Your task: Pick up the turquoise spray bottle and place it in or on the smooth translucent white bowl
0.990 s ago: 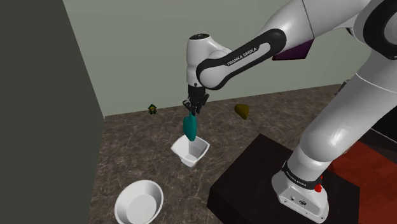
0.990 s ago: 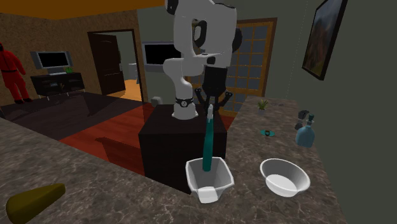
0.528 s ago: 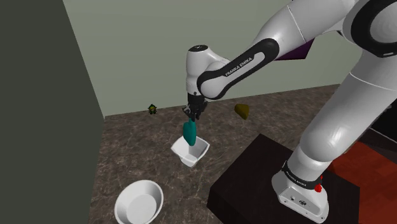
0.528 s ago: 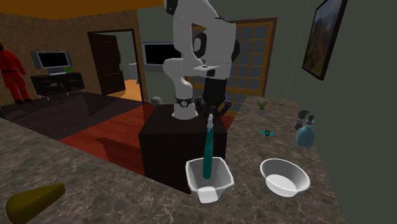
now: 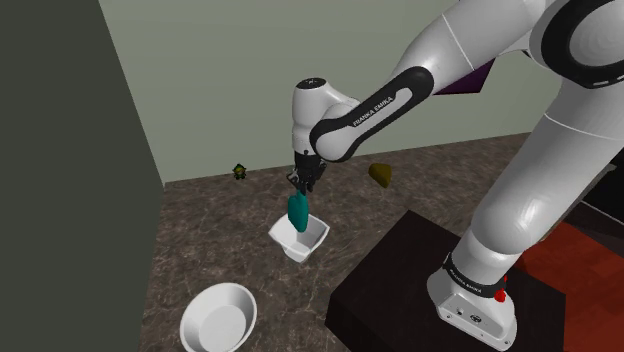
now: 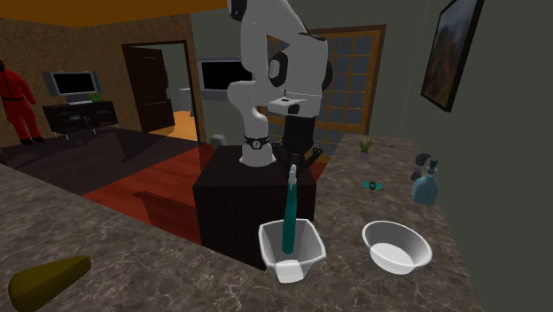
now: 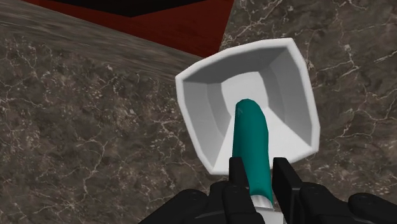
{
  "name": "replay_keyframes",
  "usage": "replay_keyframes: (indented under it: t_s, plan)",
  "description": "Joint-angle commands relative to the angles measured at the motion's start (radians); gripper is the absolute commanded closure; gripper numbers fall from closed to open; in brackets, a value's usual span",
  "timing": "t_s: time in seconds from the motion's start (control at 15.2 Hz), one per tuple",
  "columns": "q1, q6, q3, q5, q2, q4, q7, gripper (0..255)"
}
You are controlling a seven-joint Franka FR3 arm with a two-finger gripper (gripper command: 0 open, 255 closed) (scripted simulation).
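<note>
The pincer (image 7: 259,170) is closed tight on the top of the teal spray bottle (image 7: 250,137), which hangs upright with its base inside the square white bowl (image 7: 202,118). Best to settle it straight down at the centre before letting go. The round bowl (image 5: 192,322), at 7 o'clock in the shoulder view, plays no part.

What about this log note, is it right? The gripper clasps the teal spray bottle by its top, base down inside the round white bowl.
Wrong bowl. The gripper clasps the teal spray bottle by its top, base down inside the squarish white bowl; the round white bowl stands apart from it. The second exterior view shows both bowls.
</note>
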Motion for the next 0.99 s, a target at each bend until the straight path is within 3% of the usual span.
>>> replay_keyframes:
  t_s: [0.0, 0.07, 0.13, 0.46, 0.73, 0.92]
  plan:
    - [0.000, 0.000, 0.000, 0.000, 0.000, 0.000, 0.000, 255]
    - [0.000, 0.000, 0.000, 0.000, 0.000, 0.000, 0.000, 255]
    - [0.000, 0.000, 0.000, 0.000, 0.000, 0.000, 0.000, 0]
    - [0.000, 0.000, 0.000, 0.000, 0.000, 0.000, 0.000, 0]
    - [0.011, -0.127, 0.001, 0.070, -0.095, 0.044, -0.049, 0]
    - [0.012, -0.127, 0.000, 0.070, -0.095, 0.044, -0.049, 0]
